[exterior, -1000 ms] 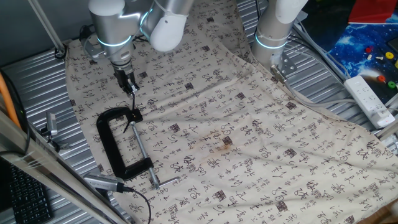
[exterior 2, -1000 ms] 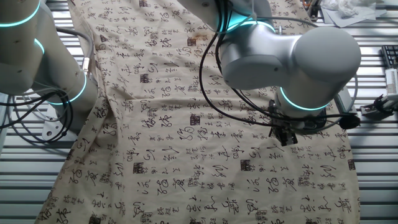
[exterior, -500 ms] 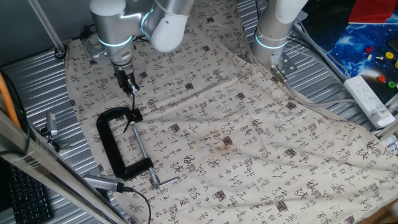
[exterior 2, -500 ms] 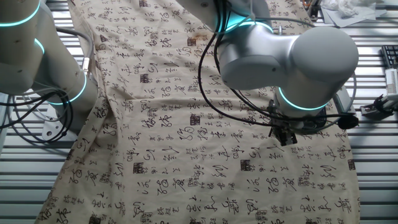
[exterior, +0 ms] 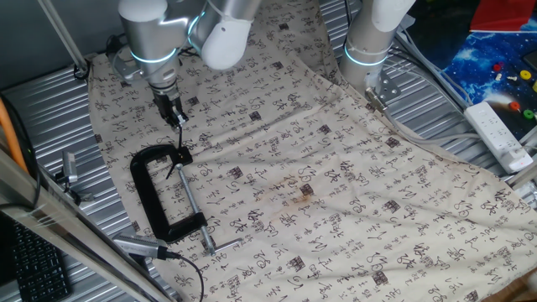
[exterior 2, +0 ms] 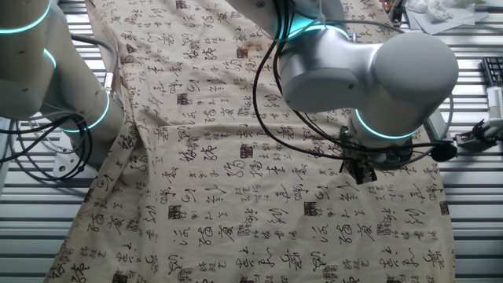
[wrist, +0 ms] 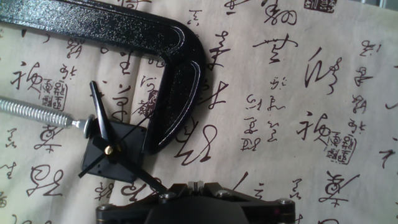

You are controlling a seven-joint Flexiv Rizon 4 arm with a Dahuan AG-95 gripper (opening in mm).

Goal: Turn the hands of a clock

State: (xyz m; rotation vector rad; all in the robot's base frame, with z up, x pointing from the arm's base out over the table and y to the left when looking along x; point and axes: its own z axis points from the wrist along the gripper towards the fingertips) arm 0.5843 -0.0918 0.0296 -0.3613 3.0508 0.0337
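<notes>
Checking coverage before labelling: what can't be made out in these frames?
- Gripper: jaws closed, but partly cut off by the bottom edge in hand view.
- Hands: one tip hidden under the gripper housing, hand view.
- C-clamp: hidden by the arm in the other fixed view.

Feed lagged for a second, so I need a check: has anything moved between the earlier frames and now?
Almost nothing. In both fixed views the arm's upper body shifts very slightly; the gripper stays just above the clamp, where the hands are held. The clamp and cloth lie as before. Nothing was gripped or let go.
</notes>
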